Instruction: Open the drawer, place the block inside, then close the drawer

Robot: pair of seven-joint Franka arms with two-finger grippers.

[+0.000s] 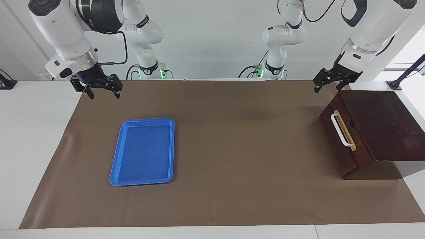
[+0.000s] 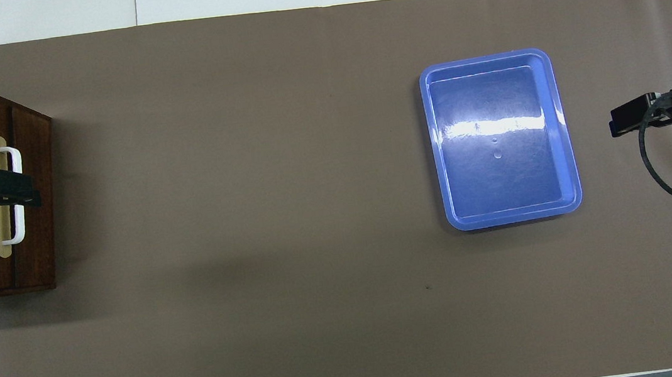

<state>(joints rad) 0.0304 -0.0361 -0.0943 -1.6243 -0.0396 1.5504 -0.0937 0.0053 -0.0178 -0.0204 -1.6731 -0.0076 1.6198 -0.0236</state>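
In the facing view, the left tool [image 1: 327, 83] hung with fingers spread just above the closed drawer [image 1: 343, 139], by the end of its box nearer the robots. The right tool [image 1: 101, 90], fingers also spread, waited over the counter [image 1: 232, 149], the blue tray [image 1: 143, 151] lying below it, farther out.

In the overhead view, the left tool [image 2: 1, 189] covered the drawer's white handle [image 2: 14, 195]. The block appeared in neither view.

Dark brown wooden drawer [image 1: 345, 141], pushed shut in its box, white bar handle [image 1: 340, 129] on tan strip, at right of the facing view.
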